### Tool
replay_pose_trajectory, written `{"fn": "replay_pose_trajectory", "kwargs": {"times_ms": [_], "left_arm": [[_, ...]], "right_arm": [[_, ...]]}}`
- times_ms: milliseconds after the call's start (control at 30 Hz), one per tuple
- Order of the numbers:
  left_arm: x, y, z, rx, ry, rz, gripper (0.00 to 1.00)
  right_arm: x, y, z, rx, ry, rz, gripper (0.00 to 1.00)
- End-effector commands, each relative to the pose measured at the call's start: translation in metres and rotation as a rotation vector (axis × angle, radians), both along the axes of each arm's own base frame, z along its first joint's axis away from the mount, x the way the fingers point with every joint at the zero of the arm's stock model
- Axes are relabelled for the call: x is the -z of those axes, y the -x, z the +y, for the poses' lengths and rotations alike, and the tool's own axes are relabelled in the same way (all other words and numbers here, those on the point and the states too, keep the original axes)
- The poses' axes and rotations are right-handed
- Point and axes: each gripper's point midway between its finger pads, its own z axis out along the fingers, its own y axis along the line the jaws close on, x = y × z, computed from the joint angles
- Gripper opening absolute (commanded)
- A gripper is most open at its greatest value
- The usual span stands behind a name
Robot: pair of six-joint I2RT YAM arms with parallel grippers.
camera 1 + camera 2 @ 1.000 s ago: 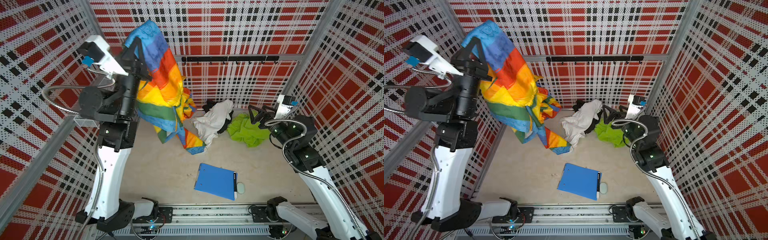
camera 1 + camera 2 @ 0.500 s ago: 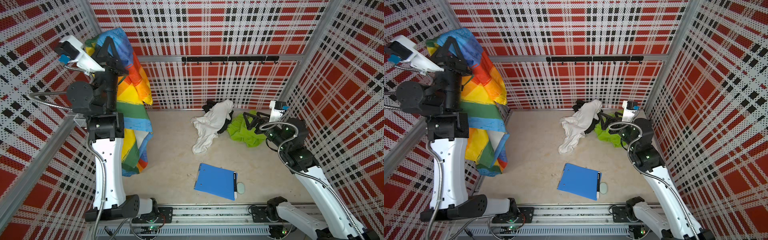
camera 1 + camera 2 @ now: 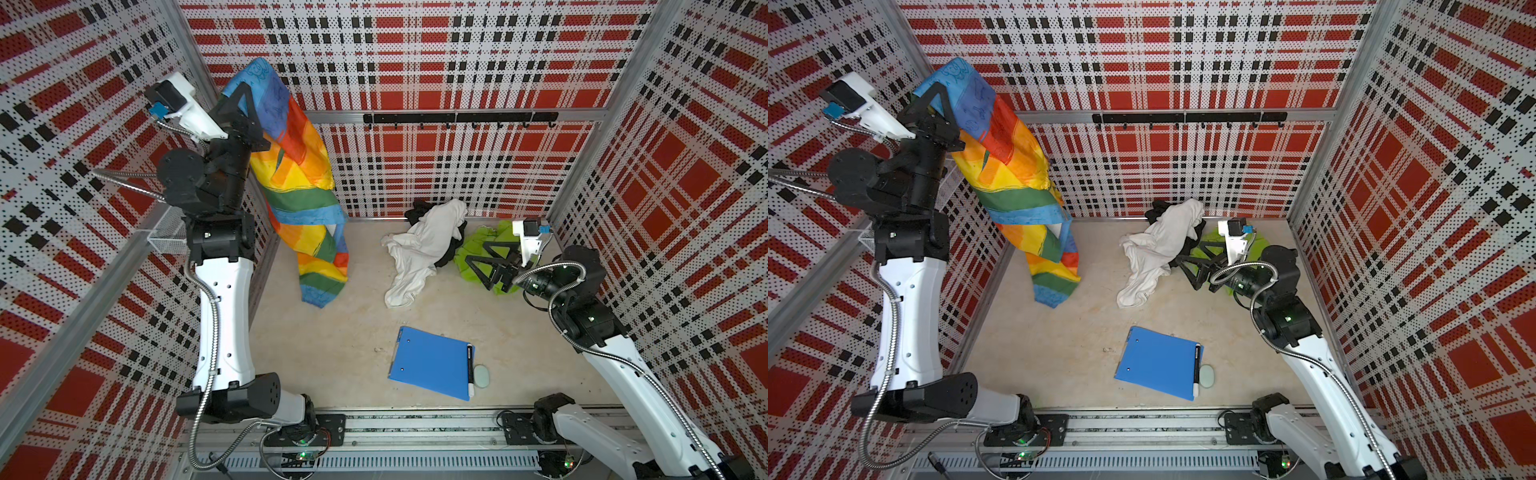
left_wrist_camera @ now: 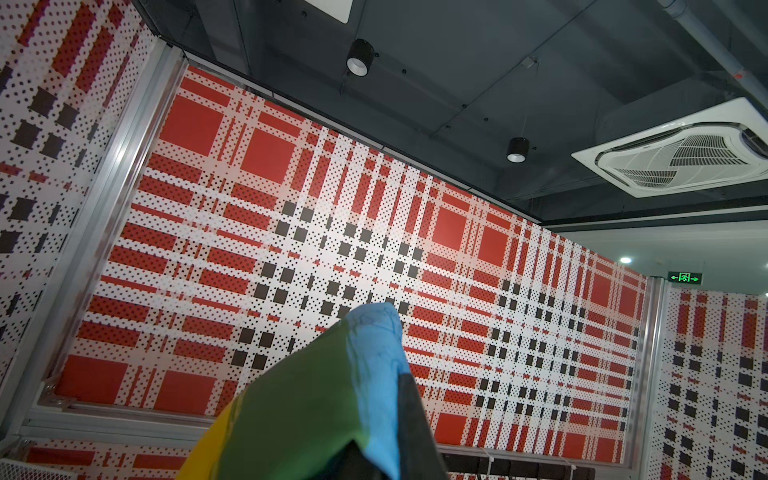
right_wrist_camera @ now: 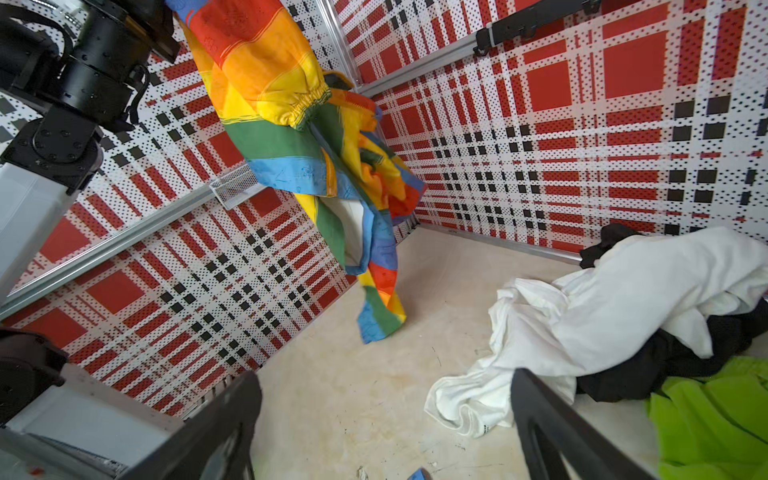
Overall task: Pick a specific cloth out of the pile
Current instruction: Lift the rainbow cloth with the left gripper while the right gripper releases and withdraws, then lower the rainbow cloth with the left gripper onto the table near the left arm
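Observation:
The cloth (image 3: 299, 174), shiny with rainbow blocks, hangs from my left gripper (image 3: 245, 93), which is raised high by the left wall and shut on its blue top end. Both top views show its lower end (image 3: 1054, 286) dangling close to the floor, well apart from the pile (image 3: 428, 241) of white, black and lime-green fabric at the back. In the left wrist view the cloth (image 4: 324, 399) covers the jaws. My right gripper (image 3: 477, 252) hovers open over the pile's lime-green cloth (image 3: 500, 232). Nothing sits between its fingers (image 5: 232, 415).
A blue clipboard (image 3: 430, 361) lies on the floor at the front with a marker pen (image 3: 469, 370) and a pale oval eraser (image 3: 482, 376) at its right edge. A black hook rail (image 3: 457, 118) runs along the back wall. A wire basket (image 3: 166, 232) juts from the left wall.
The left arm swung the cloth off the pile to the left wall, then partway back toward the middle. The right gripper drifted left and lower over the lime-green cloth, still open.

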Motion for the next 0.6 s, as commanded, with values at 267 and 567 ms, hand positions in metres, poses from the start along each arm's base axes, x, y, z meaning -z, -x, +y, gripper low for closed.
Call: {"fn": "replay_pose_trajectory", "kwargs": {"times_ms": [267,567], "left_arm": [[-0.026,0.028,-0.005,-0.007,-0.045,-0.105,0.00],[0.012,0.001,-0.006,0.002,-0.064,-0.017,0.00]], "right_arm": [[-0.011,0.004,-0.002,0.005,-0.005,-0.068,1.00],[-0.012,0.005,-0.003,0.011,-0.012,-0.066,1.00]]}}
